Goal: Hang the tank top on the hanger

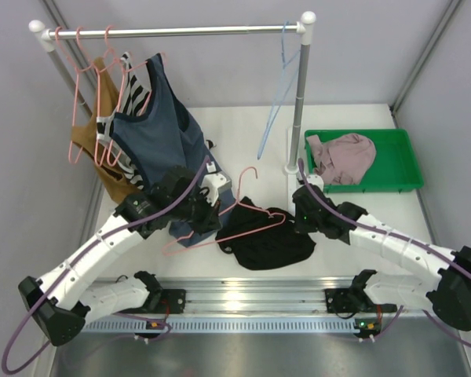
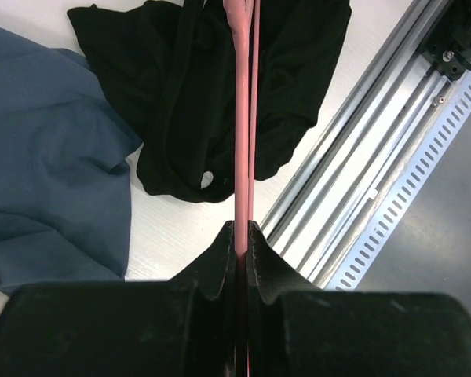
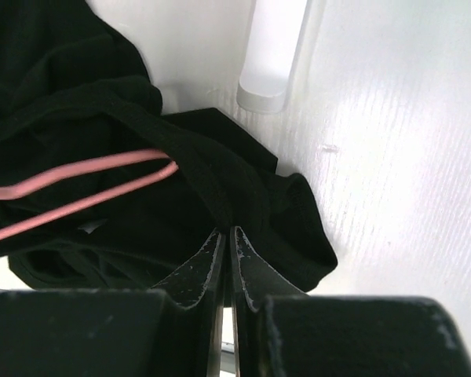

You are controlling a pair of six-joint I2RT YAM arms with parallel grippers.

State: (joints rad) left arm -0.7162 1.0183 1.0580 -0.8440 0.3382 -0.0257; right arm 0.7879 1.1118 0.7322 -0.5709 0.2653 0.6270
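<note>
We judge the main risk to be at the right claw [image 3: 226,232]. Its jaws are pressed together on only a narrow band of the black tank top [image 1: 268,237]. When the arm lifts, the soft cloth may slide out. It is also possible that two layers come up together and leave no opening for the wire.

The left claw [image 2: 242,229] is also closed tightly, on the thin pink hanger [image 1: 234,217]. Such a thin wire could turn inside the grip when the cloth pulls on it.

In the right wrist view the end of the hanger meets the band of cloth, but we cannot tell if it goes under the band or only lies against it. If it is outside, the strap will not catch on the shoulder of the hanger.

The blue top [image 2: 47,149] lies just beside the tank top, at the left of the left wrist view, and the hanger could hook it by mistake.

The tank top lies crumpled on the counter [image 1: 235,126], in the lower middle of the top view, between the two claws. Its right edge is in the right claw. The hanger lies across it, running from the left claw up to the upper middle of the left wrist view.
</note>
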